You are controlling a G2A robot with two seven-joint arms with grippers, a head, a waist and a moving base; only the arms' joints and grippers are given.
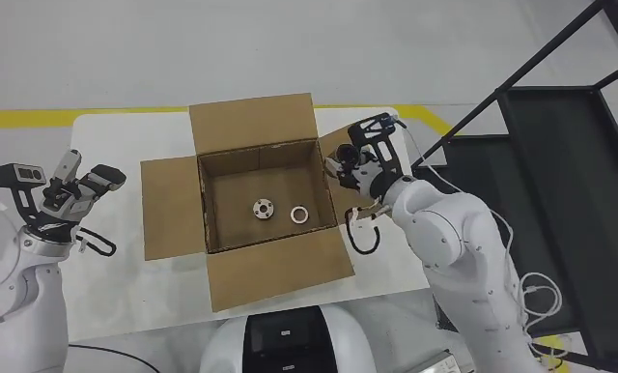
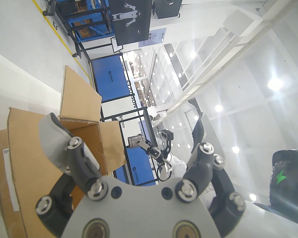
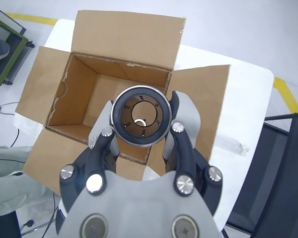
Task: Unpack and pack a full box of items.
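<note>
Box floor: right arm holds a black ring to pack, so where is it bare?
In the box, bare floor beside the left wall and along the far wall. Crowded centre-right, around the metal flange and white ring.

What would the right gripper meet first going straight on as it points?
Probably nothing near: it points mostly level, out over the open brown cardboard box; depth unclear.

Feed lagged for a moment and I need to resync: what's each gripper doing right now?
Left gripper: open, empty.
Right gripper: shut on a dark metal ring.
</note>
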